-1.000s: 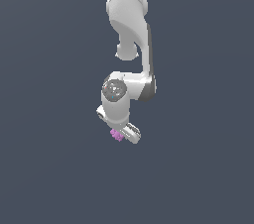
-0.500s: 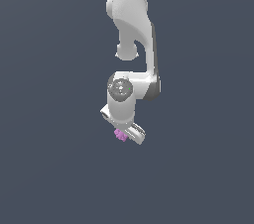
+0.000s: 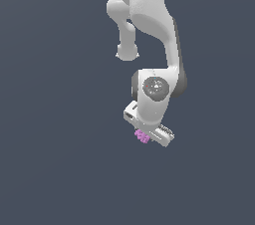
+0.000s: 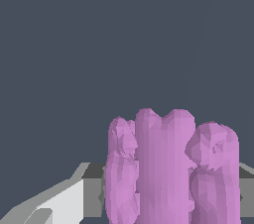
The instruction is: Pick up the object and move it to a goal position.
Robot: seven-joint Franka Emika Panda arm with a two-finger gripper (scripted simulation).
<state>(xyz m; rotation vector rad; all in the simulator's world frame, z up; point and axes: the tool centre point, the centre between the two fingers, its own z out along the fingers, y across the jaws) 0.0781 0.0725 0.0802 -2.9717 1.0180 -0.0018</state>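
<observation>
The object (image 3: 142,136) is a small pink-purple ridged piece, showing just under my white gripper (image 3: 148,135) in the exterior view, a little right of centre. In the wrist view the object (image 4: 168,168) fills the foreground as several bumpy lobes between grey fingers (image 4: 92,191). The gripper is shut on it and holds it off the dark surface. Most of the fingers are hidden by the hand in the exterior view.
The white arm (image 3: 149,25) comes down from the top of the exterior view. A plain dark grey surface (image 3: 50,144) lies all around, with nothing else on it.
The arm and gripper have shifted toward the exterior view's right and slightly down, carrying the pink-purple object with them.
</observation>
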